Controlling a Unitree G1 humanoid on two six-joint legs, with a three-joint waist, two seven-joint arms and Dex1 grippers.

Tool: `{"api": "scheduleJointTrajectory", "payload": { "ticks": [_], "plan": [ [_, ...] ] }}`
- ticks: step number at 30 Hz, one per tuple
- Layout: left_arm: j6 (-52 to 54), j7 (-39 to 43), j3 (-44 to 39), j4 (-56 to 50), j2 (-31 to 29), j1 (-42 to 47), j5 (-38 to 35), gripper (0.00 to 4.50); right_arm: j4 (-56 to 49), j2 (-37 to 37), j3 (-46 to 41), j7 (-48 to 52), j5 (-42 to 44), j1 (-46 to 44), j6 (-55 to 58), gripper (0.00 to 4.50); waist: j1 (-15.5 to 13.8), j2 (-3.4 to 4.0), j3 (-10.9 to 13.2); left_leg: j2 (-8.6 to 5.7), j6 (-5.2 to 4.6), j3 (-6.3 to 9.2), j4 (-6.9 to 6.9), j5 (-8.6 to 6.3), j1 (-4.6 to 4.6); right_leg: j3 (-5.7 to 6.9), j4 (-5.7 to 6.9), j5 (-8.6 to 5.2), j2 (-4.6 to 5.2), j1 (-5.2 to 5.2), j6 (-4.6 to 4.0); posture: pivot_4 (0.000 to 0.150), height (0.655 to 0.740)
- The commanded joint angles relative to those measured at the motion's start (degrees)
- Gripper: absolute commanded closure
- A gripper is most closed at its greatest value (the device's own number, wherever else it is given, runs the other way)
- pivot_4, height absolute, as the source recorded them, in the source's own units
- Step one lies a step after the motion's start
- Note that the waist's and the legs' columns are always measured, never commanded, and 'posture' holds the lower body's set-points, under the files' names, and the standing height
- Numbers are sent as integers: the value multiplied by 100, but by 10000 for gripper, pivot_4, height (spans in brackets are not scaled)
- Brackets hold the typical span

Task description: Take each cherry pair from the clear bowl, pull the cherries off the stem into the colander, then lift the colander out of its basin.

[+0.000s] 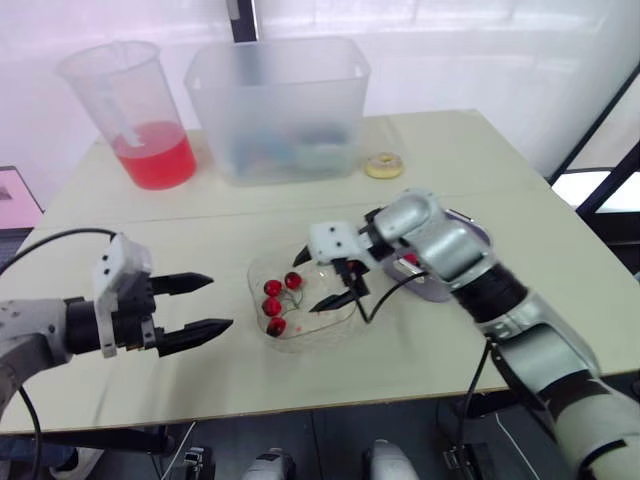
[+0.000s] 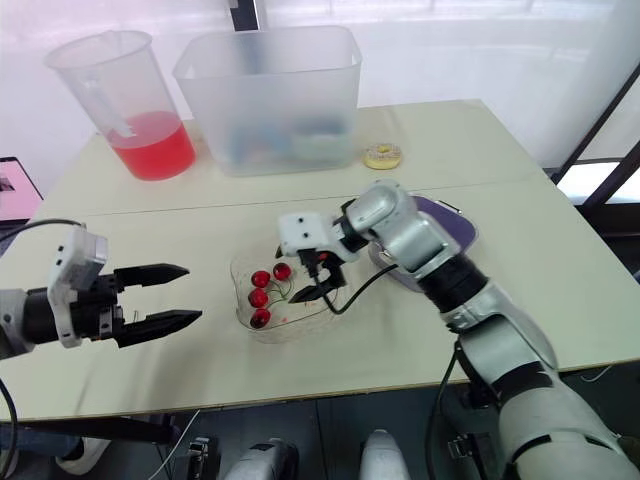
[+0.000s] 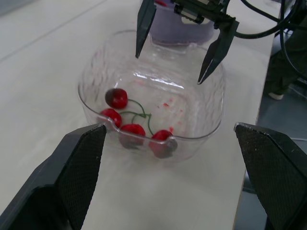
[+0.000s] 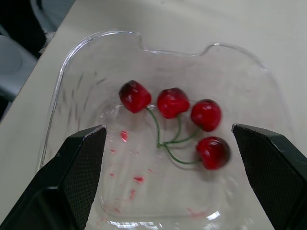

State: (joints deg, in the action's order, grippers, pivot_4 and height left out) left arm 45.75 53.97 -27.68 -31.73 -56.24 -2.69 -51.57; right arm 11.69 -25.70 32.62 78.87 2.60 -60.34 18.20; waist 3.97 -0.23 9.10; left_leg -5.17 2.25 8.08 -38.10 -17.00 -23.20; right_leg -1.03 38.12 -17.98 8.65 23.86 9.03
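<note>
A clear bowl (image 1: 340, 322) sits near the table's front, holding two stemmed pairs of red cherries (image 1: 274, 302) at its left side. In the right wrist view the cherries (image 4: 172, 103) lie with their green stems crossing. My right gripper (image 1: 306, 282) hangs open just over the bowl's middle, holding nothing. My left gripper (image 1: 220, 302) is open and level, a short way left of the bowl and apart from it. The purple colander in its basin (image 2: 448, 225) stands right of the bowl, mostly hidden behind my right arm.
A pitcher of red liquid (image 1: 150, 150) and a large translucent tub (image 1: 280, 105) stand at the back of the table. A small yellow ring (image 1: 383, 165) lies right of the tub. The table's front edge runs just below the bowl.
</note>
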Motion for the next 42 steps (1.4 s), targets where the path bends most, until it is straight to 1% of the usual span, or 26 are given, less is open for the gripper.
{"api": "scheduleJointTrajectory", "payload": {
  "ticks": [1,2,7,13,16,23,31,34,35,37,38,39,42],
  "plan": [
    [-174,43,-316,16,-56,-205,222,0,45,270,160,-171,-316,31,-297,8822,7,0,0,0,0,-1,1,0,1,0,-1,0,0,0,0,1500,7400],
    [-211,72,-368,82,-63,-257,283,0,48,327,210,-148,-362,67,-398,13021,2,0,0,-1,0,-1,1,0,1,0,-1,0,0,1,0,1500,7400],
    [-369,226,-392,195,-105,-462,561,0,227,568,366,-127,-610,50,-937,13021,-1,0,0,-1,0,1,0,0,1,1,-1,0,0,-1,0,1500,7400],
    [-419,214,-331,267,-66,-401,683,0,607,905,536,-86,-846,5,-1518,13021,11,0,0,-1,0,3,1,0,1,3,-1,0,-1,-1,0,1500,7400],
    [-338,187,-444,324,29,-335,494,0,854,1033,574,-21,-955,-24,-1758,13021,10,0,0,-1,0,3,1,0,1,3,-1,0,-1,-1,0,1500,7400],
    [-395,205,-535,533,-13,-360,682,0,1533,1321,693,15,-1281,-53,-2143,13021,16,-1,-1,-1,1,6,1,1,2,5,-1,0,-2,-3,0,1500,7400],
    [-374,130,-462,454,96,-238,579,0,2007,1439,613,-38,-1518,-199,-2374,13021,19,-1,-1,-1,2,8,1,1,4,5,0,0,-2,-5,0,1500,7400],
    [-407,96,-373,479,99,-193,632,0,2005,1422,562,28,-1506,-236,-2385,20656,16,-1,-1,-1,2,10,1,1,5,6,-1,0,-3,-7,0,1500,7400],
    [-414,81,-339,487,100,-168,645,0,1998,1414,550,27,-1514,-248,-2412,26162,16,-1,-1,-1,2,10,1,1,4,6,-1,0,-2,-7,0,1500,7400],
    [-404,47,-273,495,103,-101,659,0,1982,1390,537,32,-1533,-269,-2474,35655,20,-1,-1,-1,2,10,1,1,5,6,-1,0,-2,-7,0,1500,7400],
    [-398,34,-245,498,103,-72,663,0,1964,1370,534,42,-1545,-275,-2521,38408,20,-1,-1,-1,2,9,1,1,5,6,-1,0,-2,-7,0,1500,7400],
    [-396,23,-217,502,105,-45,668,0,1928,1343,523,51,-1549,-275,-2583,39395,20,-1,-1,-1,2,10,1,1,5,6,0,0,-3,-6,0,1500,7400],
    [-385,10,-150,527,109,34,677,0,1819,1204,477,139,-1501,-295,-2907,39516,15,-1,-1,-1,2,9,1,1,4,5,-1,0,-3,-6,0,1500,7400]
  ]
}}
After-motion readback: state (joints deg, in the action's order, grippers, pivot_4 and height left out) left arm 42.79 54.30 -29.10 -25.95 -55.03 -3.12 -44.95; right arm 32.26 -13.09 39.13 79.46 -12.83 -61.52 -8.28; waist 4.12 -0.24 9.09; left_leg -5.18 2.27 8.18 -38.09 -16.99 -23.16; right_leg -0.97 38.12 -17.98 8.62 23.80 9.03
